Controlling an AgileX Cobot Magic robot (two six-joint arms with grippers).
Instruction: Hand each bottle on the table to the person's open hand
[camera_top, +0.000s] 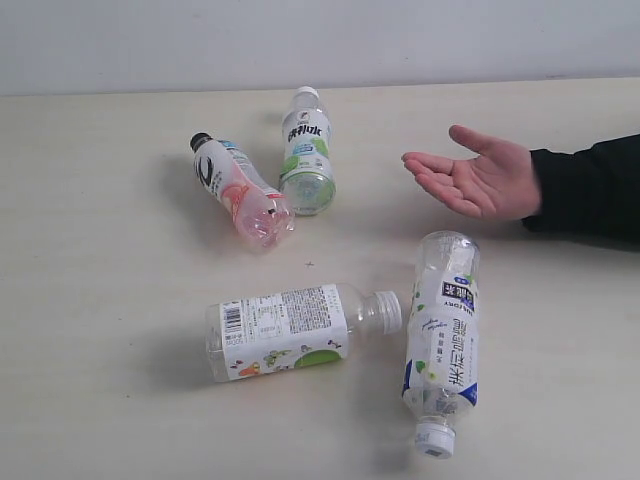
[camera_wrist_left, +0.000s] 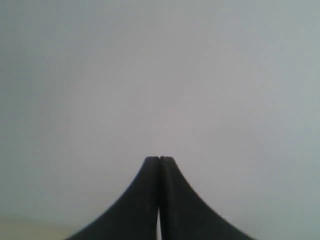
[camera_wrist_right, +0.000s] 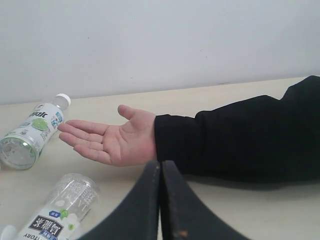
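Bottles (camera_top: 285, 335): four are lying on their sides, scattered on the table (camera_top: 100, 300).
Person's open hand (camera_top: 480, 178): is facing palm up.
Left gripper (camera_wrist_left: 159, 160): is clenching shut, empty.
Right gripper (camera_wrist_right: 160, 164): is clenching shut, empty.

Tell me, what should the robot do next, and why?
Probably open the left gripper, ready to reach for the bottle with the barcode on its label. Its jaws are shut and hold nothing. That bottle lies on the table in the exterior view, and the person's open hand is empty, palm up.
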